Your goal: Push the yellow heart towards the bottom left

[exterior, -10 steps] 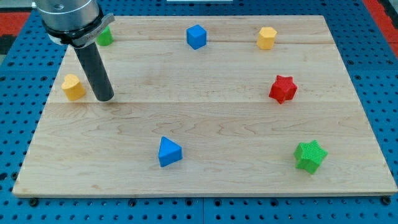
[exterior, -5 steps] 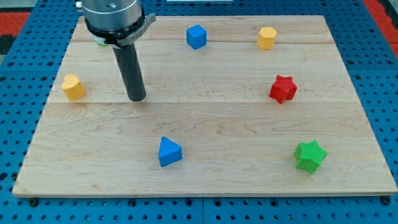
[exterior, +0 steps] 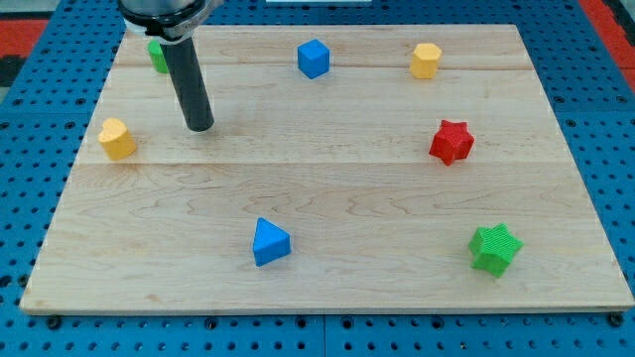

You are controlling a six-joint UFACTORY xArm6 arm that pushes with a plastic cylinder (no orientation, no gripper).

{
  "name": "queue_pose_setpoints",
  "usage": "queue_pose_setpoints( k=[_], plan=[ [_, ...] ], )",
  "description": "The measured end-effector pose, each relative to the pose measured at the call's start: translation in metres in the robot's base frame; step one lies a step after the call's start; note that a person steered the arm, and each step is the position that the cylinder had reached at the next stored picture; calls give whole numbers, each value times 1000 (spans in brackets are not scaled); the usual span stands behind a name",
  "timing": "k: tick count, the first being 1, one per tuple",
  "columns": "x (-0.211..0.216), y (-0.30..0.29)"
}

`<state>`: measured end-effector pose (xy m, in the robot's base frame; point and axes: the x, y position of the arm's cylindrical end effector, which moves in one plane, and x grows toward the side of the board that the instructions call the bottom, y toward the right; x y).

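Observation:
The yellow heart [exterior: 116,138] lies near the board's left edge, about mid-height. My tip [exterior: 200,127] rests on the board to the heart's right and slightly above it, about a block's width and a half away, not touching it. The dark rod rises from the tip to the view's top left.
A green block [exterior: 156,55] sits at the top left, partly hidden behind the rod. A blue cube [exterior: 313,58] and a yellow hexagonal block [exterior: 426,59] are near the top edge. A red star [exterior: 451,141], a green star [exterior: 494,248] and a blue triangle [exterior: 269,242] lie elsewhere on the wooden board [exterior: 327,288].
My tip moved right from beside the heart, then back left and upward a little. No block has moved.

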<state>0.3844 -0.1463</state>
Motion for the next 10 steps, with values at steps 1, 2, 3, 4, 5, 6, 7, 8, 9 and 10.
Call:
queue_pose_setpoints(
  k=[1, 2, 3, 4, 5, 6, 7, 8, 9, 10],
  plan=[
    [-4, 0],
    [-10, -2],
    [-10, -23],
    [-3, -35],
    [22, -30],
    [-6, -30],
    [-20, -63],
    [-3, -104],
    [10, -114],
    [13, -121]
  ],
)
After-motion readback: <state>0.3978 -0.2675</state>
